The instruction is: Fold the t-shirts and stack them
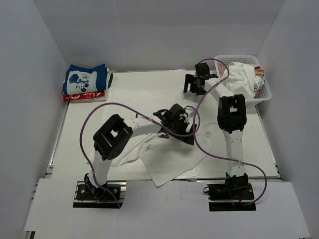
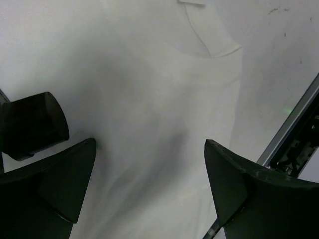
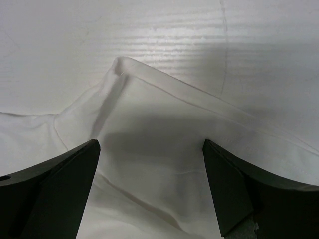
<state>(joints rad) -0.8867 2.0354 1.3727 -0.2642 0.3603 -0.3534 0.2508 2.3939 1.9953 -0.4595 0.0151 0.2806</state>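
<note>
A large plain white t-shirt (image 1: 167, 154) lies spread and creased on the table. My left gripper (image 1: 183, 117) hovers open over its middle; the left wrist view shows plain white cloth (image 2: 164, 99) between the fingers (image 2: 149, 144), none of it gripped. My right gripper (image 1: 193, 88) is open at the far side; the right wrist view shows it (image 3: 150, 144) above a hemmed corner of white cloth (image 3: 149, 99). A folded blue tee with white print (image 1: 84, 79) lies on a folded red patterned one (image 1: 82, 96) at the far left. No pink tee is in view.
A white plastic basket (image 1: 266, 92) at the far right holds a bunched white tee with colourful print (image 1: 244, 77). Purple cables (image 1: 99, 112) loop over both arms. White walls surround the table. The table's metal edge (image 2: 294, 119) shows in the left wrist view.
</note>
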